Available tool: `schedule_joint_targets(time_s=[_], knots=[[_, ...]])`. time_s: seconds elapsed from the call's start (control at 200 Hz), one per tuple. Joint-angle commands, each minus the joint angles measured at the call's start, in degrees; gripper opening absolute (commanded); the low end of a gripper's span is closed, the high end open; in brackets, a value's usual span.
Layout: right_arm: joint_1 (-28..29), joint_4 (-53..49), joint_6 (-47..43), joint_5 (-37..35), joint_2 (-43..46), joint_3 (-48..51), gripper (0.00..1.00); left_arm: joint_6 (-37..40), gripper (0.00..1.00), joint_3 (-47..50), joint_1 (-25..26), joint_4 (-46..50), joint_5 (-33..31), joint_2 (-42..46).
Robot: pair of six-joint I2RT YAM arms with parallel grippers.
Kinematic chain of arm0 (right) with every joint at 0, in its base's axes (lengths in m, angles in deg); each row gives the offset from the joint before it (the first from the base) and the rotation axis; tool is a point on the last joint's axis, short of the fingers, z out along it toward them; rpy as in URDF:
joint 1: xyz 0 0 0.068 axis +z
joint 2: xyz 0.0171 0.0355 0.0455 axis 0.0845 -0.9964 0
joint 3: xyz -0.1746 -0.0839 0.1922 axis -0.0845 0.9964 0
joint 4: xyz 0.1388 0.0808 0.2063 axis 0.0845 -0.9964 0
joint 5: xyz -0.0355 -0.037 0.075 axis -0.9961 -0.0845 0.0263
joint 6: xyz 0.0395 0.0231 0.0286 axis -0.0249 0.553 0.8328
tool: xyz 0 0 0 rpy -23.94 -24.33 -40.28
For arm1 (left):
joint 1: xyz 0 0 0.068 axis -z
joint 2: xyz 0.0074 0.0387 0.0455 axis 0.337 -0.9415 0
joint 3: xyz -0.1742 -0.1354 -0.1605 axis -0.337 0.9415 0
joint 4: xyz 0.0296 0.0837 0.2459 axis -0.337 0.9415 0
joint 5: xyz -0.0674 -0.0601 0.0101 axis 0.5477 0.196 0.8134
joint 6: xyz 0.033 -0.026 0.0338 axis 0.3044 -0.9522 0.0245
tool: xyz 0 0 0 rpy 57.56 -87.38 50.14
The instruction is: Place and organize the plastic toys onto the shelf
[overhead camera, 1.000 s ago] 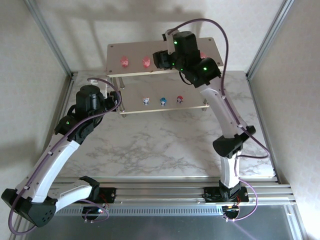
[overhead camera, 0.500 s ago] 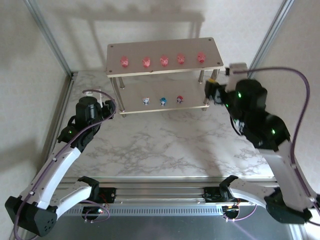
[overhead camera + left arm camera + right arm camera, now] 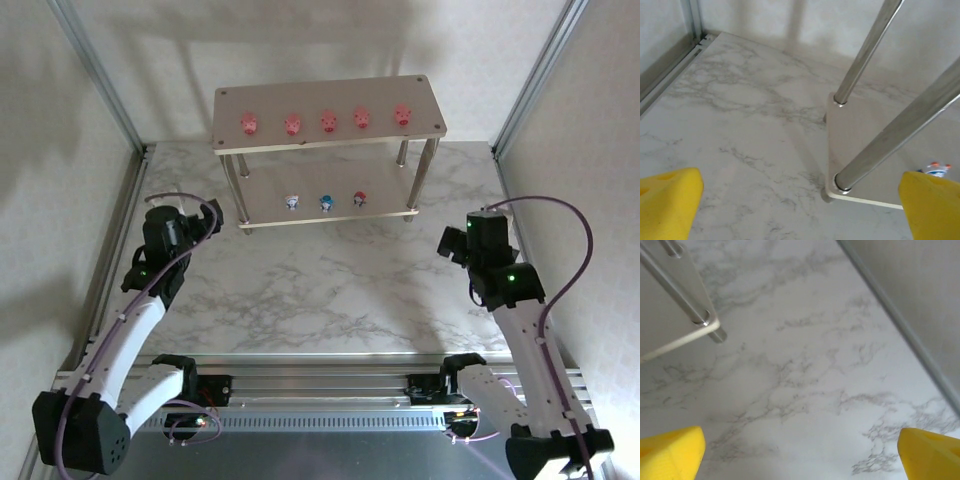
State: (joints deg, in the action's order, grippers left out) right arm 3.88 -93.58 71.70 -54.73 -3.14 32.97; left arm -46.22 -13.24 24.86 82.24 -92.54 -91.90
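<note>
The shelf point(image 3: 272, 101) stands at the back of the marble table. Several pink plastic toys point(image 3: 328, 121) sit in a row on its top board. A whitish-blue toy point(image 3: 291, 203), a blue toy point(image 3: 326, 203) and a red toy point(image 3: 359, 199) line the lower board. My left gripper point(image 3: 196, 224) hovers off the shelf's left front leg point(image 3: 867, 50), open and empty point(image 3: 800, 212); the whitish-blue toy point(image 3: 935, 169) peeks past its right finger. My right gripper point(image 3: 450, 242) is high above the table by the shelf's right front corner point(image 3: 675, 335), open and empty point(image 3: 800, 455).
Aluminium frame posts point(image 3: 100, 75) rise at both back corners, and walls close in the sides. A metal rail point(image 3: 900, 325) runs along the table's right edge. Bare marble point(image 3: 340, 290) lies between the arms and the shelf.
The right arm has left the shelf's top board and swung down to the table's right side. The left arm has drawn back and lowered. Both grippers' jaws have widened.
</note>
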Motion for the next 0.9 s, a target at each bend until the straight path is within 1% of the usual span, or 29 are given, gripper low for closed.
schedule_joint_targets(time_s=[0.0,0.115,0.205,0.31,0.405,0.526,0.641,0.681,0.706,0.781,0.801,0.831,0.896], knots=[[-3.63,7.68,2.49,6.94,-1.48,3.54,0.99,0.09,1.00,5.02,-1.11,-10.22,-4.75,1.54],[-4.52,11.63,2.66,6.11,-3.56,6.67,0.99,0.85,1.00,10.48,-1.30,-18.03,-11.85,1.54],[-4.67,13.93,2.70,5.43,-4.61,8.55,0.99,2.39,1.00,15.45,-1.78,-25.95,-13.85,0.92],[-5.12,16.55,2.82,4.58,-5.50,10.71,0.99,4.65,1.00,22.39,-2.15,-37.98,-13.92,-1.15],[-5.74,18.67,2.78,4.32,-5.96,12.48,0.99,5.48,1.00,27.16,-2.35,-48.55,-13.18,-5.05],[-6.51,20.21,2.48,4.52,-6.99,13.81,0.99,6.55,1.00,28.77,-2.44,-57.33,-11.98,-12.12],[-6.77,22.00,2.54,3.55,-8.06,14.92,0.99,7.72,1.00,29.66,-2.53,-69.21,-11.48,-20.97],[-6.80,23.26,2.32,2.98,-8.28,15.58,0.99,8.36,1.00,27.25,-2.47,-65.70,-11.24,-22.12],[-6.80,24.24,2.10,2.53,-8.39,16.14,0.99,9.42,1.00,26.51,-2.53,-65.61,-10.62,-23.06],[-6.80,27.66,1.21,1.46,-8.36,18.09,0.99,12.40,1.00,27.03,-2.67,-71.13,-8.93,-25.99],[-6.83,28.70,0.93,1.30,-8.42,18.67,0.99,12.48,1.00,27.31,-2.75,-73.12,-8.96,-26.82],[-6.80,30.55,0.48,0.92,-8.42,19.62,0.99,12.03,1.00,27.01,-2.96,-72.97,-9.00,-27.95],[-6.80,34.58,-0.68,0.64,-8.42,21.73,0.99,13.04,1.00,27.50,-3.21,-76.88,-6.25,-30.90]])
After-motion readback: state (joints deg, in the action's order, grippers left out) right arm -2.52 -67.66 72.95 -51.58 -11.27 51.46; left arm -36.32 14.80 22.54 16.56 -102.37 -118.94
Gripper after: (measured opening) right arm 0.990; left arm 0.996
